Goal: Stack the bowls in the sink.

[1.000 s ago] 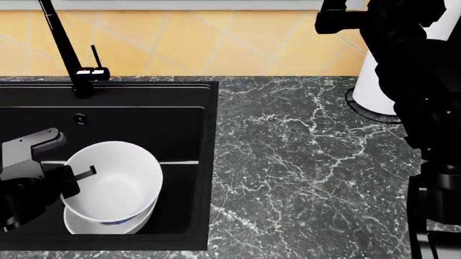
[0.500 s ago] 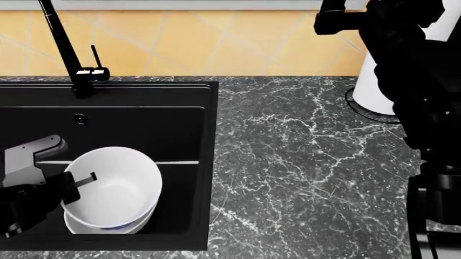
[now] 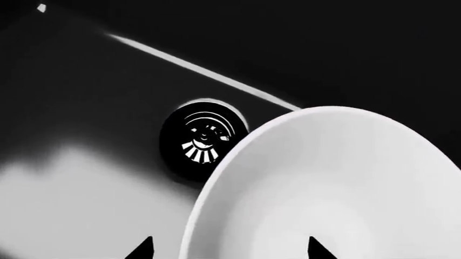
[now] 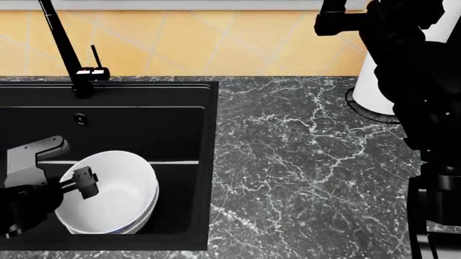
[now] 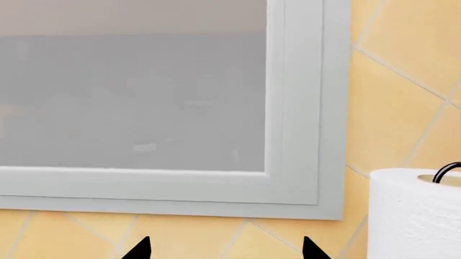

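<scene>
Bowls sit nested in the near part of the sink: the smaller bowl rests inside the wide bowl, of which only a thin crescent of rim shows at the near right. In the left wrist view the smaller bowl's rim fills the frame beside the round drain.

The left pincer straddles the smaller bowl's left rim, one finger inside and one outside; in the wrist view the two tips look parted on either side of that rim, so I judge it spread, or at most in light contact, rather than pinching.

The stack looks all but made, so the step in hand seems to be letting go cleanly. Doing that well means opening fully before moving, then lifting straight up so neither finger drags the rim and tips the upper bowl out of its seat. Glossy ceramic slides easily; a sideways pull could skid it.

The right pincer is raised well away over the marble tabletop, facing the tiled wall, window frame and white roll, its tips apart with nothing between them.
</scene>
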`<state>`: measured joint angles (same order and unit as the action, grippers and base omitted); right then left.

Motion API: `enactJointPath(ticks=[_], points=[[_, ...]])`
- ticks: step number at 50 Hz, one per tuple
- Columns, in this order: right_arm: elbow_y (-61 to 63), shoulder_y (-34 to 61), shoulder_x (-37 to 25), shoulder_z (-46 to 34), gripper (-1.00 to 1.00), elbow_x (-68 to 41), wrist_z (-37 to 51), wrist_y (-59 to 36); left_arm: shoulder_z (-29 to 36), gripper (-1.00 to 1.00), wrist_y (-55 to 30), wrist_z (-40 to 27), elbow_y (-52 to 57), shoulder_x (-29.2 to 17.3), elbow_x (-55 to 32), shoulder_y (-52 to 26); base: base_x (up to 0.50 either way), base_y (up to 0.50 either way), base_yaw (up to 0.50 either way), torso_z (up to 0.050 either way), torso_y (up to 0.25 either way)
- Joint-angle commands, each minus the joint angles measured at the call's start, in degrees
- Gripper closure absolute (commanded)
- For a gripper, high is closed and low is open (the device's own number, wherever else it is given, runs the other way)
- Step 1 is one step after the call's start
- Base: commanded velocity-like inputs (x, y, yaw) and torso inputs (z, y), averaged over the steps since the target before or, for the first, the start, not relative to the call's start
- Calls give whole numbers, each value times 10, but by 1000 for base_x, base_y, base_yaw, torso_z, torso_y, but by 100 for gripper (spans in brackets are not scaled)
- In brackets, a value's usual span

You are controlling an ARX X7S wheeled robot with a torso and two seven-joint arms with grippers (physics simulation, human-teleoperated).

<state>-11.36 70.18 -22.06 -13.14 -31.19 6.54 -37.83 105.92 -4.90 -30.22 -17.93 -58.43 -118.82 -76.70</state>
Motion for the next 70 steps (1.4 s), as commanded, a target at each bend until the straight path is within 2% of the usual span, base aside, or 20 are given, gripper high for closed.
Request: enactJointPath(ticks=[1, 13, 22, 45, 70], points=[[-1, 0, 0, 0, -100, -1, 0, 1, -2, -100, -5, 0, 4, -3, 6, -6, 0, 0, 0, 0, 0], [2, -6, 1, 2, -100, -5, 0, 5, -17, -100, -47, -43, 55, -35, 38, -93, 0, 0, 0, 0, 0], [20, -24, -5, 8, -100, -14, 4, 2, -28, -100, -69, -58, 80, -42, 61, -139, 0, 0, 0, 0, 0], [170, -83, -70, 47, -100, -74, 37, -84, -56, -100, -82, -72, 151, -45, 96, -200, 0, 0, 0, 0, 0], [367, -155, -147, 144, -100, -202, 94, -202, -88, -100, -77, -82, 250, -44, 117, -236, 0, 0, 0, 0, 0]])
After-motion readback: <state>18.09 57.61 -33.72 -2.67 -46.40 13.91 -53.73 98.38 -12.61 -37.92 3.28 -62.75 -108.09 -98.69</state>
